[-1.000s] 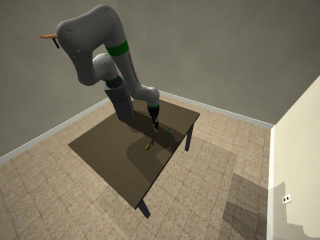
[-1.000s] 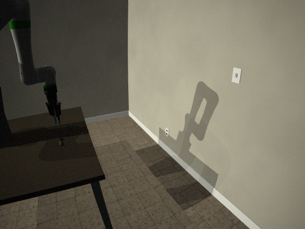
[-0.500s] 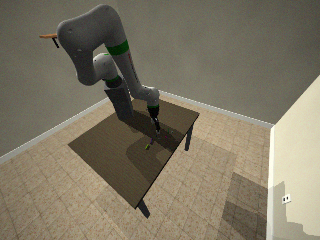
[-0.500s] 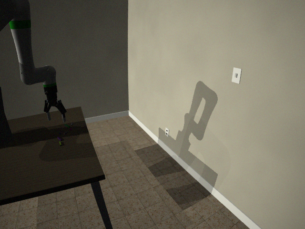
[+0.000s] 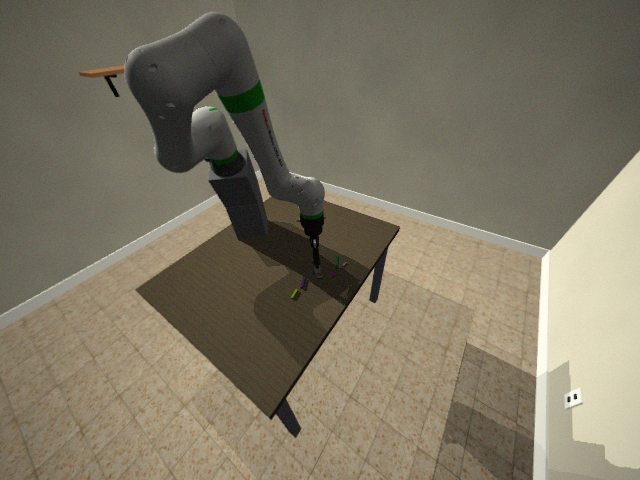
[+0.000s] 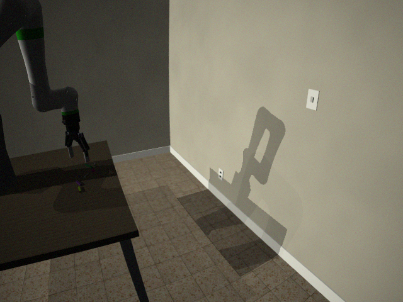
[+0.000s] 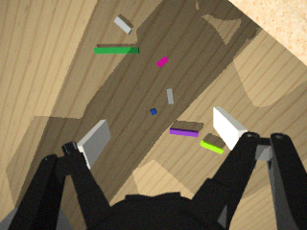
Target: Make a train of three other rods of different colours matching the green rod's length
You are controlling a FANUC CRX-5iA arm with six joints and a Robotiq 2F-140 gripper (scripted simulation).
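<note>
Green stick [image 5: 337, 261] [image 6: 89, 165] [image 7: 116, 50] first, since it's furthest left in the wrist view: it's flat on the bench [image 5: 206, 299] [image 6: 81, 221] [image 7: 29, 72], up past the claw [image 5: 316, 270] [image 6: 79, 158] [image 7: 160, 131] and well apart from the gap between its fingertips. Its long axis goes pretty much straight sideways in that view, roughly the way the fingers spread. The claw's wide open btw, nothing in it, hanging above the bench.

Just above the green one is a pale grey stick [image 5: 344, 264] [image 7: 123, 25], slanting down to the right. Moving right, there's a tiny blue block [image 7: 153, 111], then a magenta piece [image 5: 332, 274] [image 7: 162, 61] tilting up to the right, then a darker grey stick [image 5: 319, 276] [image 7: 170, 96] standing almost straight up-and-down in the picture. Next is a purple stick [image 5: 303, 282] [image 6: 79, 182] [image 7: 184, 132], nearly sideways, right end a touch lower. Last, a lime stick [image 5: 294, 293] [image 6: 79, 189] [image 7: 211, 147] near it, dipping right more steeply. They're all apart, no train yet.

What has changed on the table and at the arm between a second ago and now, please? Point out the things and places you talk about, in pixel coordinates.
The tool [image 5: 316, 269] [image 6: 79, 159] [image 7: 159, 123] has opened: its fingers were close together and now stand wide apart. Nothing visibly was let go. The arm and the purple rod [image 5: 303, 283] [image 7: 184, 132] and lime rod [image 5: 294, 293] [image 7: 211, 147] look unmoved.
</note>
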